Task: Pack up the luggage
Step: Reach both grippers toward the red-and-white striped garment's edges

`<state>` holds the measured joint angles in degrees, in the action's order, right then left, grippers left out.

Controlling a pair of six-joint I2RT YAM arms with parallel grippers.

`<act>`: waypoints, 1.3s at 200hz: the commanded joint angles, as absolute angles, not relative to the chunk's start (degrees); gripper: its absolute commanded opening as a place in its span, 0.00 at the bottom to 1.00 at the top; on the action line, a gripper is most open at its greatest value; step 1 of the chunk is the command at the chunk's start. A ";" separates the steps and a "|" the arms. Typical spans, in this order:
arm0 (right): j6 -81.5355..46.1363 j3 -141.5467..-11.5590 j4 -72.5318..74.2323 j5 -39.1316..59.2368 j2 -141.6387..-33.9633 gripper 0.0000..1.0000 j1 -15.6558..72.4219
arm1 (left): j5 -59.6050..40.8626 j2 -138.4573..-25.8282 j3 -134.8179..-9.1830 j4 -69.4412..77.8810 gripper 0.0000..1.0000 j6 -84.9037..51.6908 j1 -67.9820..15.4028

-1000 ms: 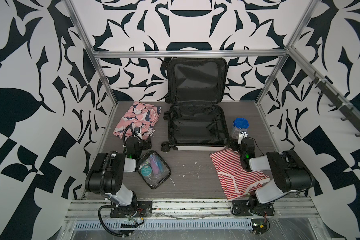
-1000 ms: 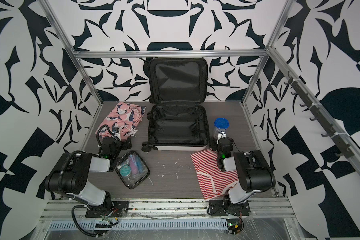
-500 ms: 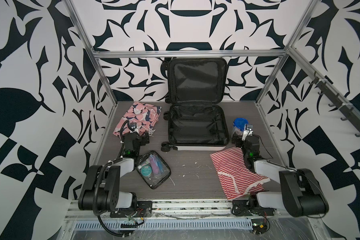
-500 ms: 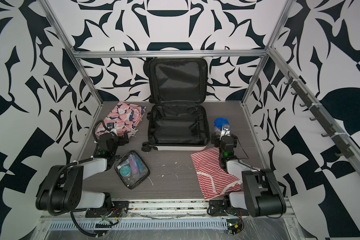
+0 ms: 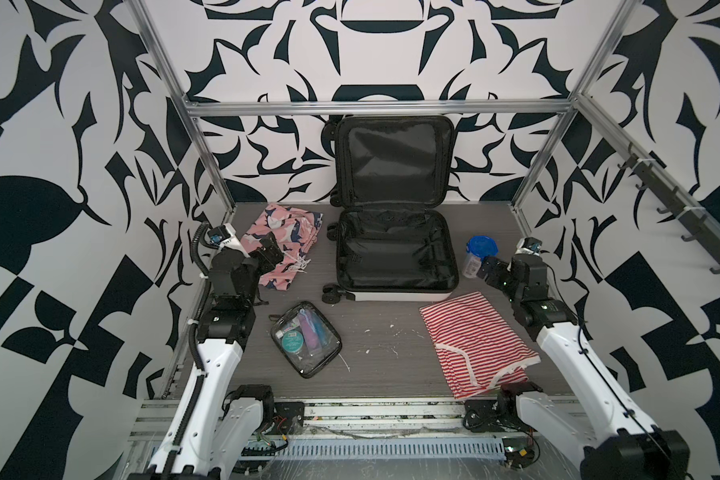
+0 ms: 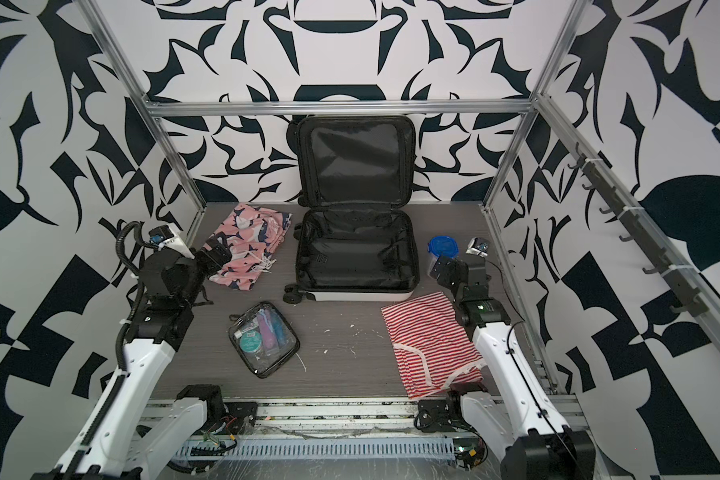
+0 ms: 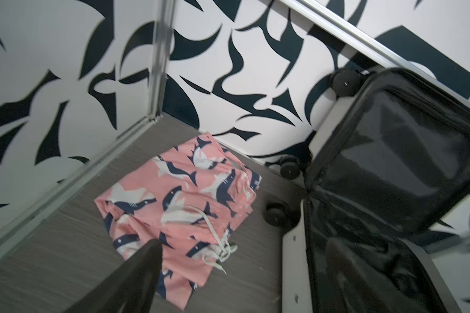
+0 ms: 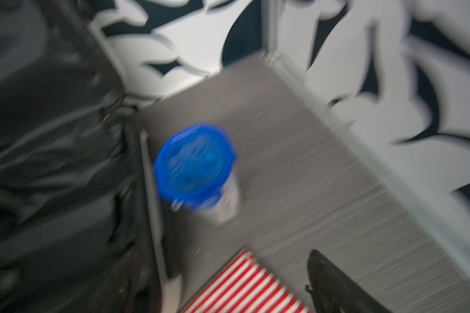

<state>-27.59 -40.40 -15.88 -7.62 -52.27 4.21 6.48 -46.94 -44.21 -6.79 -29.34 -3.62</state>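
Grey tabletop point(image 5: 383, 365) bears a clear pouch point(image 5: 306, 338) and striped shirt point(image 5: 474, 340) nearest, then the left gripper point(image 5: 269, 249) above pink shorts point(image 5: 292, 232) and the right gripper point(image 5: 488, 270) beside a blue-lidded jar point(image 5: 479, 249), both spread wide and empty, the luggage point(image 5: 395, 253) open between them against the patterned wall point(image 5: 267, 62).

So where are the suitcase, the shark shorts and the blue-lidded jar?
suitcase point(image 5: 395, 257): in a top view, black lining of its lower half.
shark shorts point(image 7: 179, 195): left wrist view, middle of the pink fabric.
blue-lidded jar point(image 8: 194, 160): right wrist view, on its lid.
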 commanded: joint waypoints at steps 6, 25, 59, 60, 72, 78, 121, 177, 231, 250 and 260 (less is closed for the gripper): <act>-35.17 -37.69 -23.37 8.89 -49.98 0.80 4.53 | -10.77 -45.68 -40.95 -19.06 0.89 -39.34 -5.71; -37.64 -36.46 -25.97 10.52 -52.13 0.72 6.91 | -10.05 -45.92 -37.58 -20.75 0.89 -41.24 -12.28; -39.99 -37.44 -30.24 -0.67 -55.88 0.74 22.17 | 0.08 -47.90 -35.68 -21.82 0.89 -45.09 -31.72; -40.08 -37.44 -30.24 -1.04 -56.02 0.75 22.64 | 0.22 -47.99 -35.68 -21.76 0.89 -45.18 -32.34; -41.51 -37.59 -29.63 -4.07 -57.41 0.77 27.59 | 3.48 -49.38 -35.68 -20.74 0.88 -46.43 -37.80; -42.09 -37.68 -29.16 -5.26 -58.32 0.78 29.55 | 4.49 -50.28 -35.57 -19.84 0.87 -46.96 -39.95; -43.33 -38.24 -25.55 -10.46 -67.79 0.82 39.60 | 5.14 -54.74 -36.04 -15.84 0.78 -49.24 -43.07; -39.66 -41.66 -22.37 -13.88 -76.47 0.88 42.58 | 6.91 -52.33 -35.80 -15.43 0.78 -48.74 -43.07; -37.57 -42.40 -16.66 -9.28 -82.67 0.90 43.09 | 8.21 -49.76 -34.05 -15.56 0.78 -49.75 -43.07; -37.20 -42.39 -14.77 -7.74 -84.52 0.90 43.48 | 8.22 -50.08 -34.23 -15.73 0.78 -49.69 -43.07; -36.92 -42.49 -14.09 -7.03 -85.57 0.90 43.92 | 8.26 -50.31 -34.30 -15.76 0.78 -49.62 -43.07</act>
